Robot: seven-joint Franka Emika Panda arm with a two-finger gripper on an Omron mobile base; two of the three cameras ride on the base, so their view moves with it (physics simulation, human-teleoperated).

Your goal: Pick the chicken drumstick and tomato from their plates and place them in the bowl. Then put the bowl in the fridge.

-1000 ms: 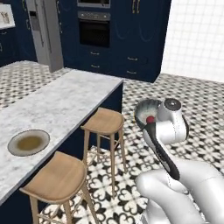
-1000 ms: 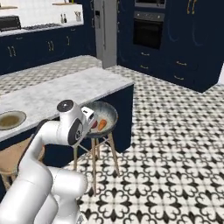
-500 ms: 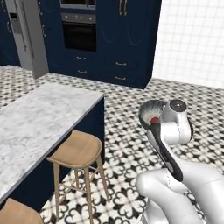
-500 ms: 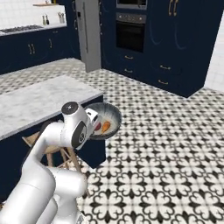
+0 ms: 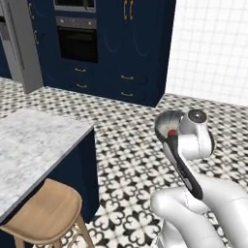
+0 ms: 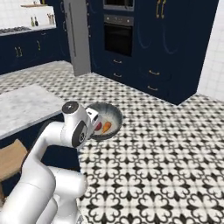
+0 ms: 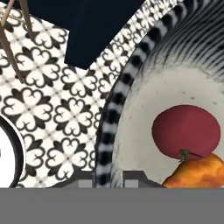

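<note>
Left base view, arm: folded up from lower right, elbow bent, hand level beside the deep dark-grey speckled bowl [image 5: 164,124], held clear above the patterned black-and-white tile floor [image 5: 126,140].
Left base view, bowl: seen edge-on, a sliver of the small round red tomato [image 5: 171,132] inside; well right of the white marble island counter [image 5: 34,150] and the round wooden stool [image 5: 41,215].
Left base view, fridge: tall grey steel fridge [image 5: 17,43] far beyond the island, left of the navy oven cabinets [image 5: 111,48].
Right base view, arm: rising from lower left, wrist turned toward the bowl [image 6: 107,119].
Right base view, bowl: pale inside open to view, tomato [image 6: 98,126] and golden-brown chicken drumstick [image 6: 107,127] side by side within.
Right base view, fridge: fridge [image 6: 78,35] far past the bowl.
Hand view, gripper [image 7: 109,180]: two dark tips straddling the bowl rim [image 7: 114,109], clamped on it.
Hand view, contents: tomato [image 7: 186,129] touching drumstick [image 7: 197,174] on the pale bowl bottom.
</note>
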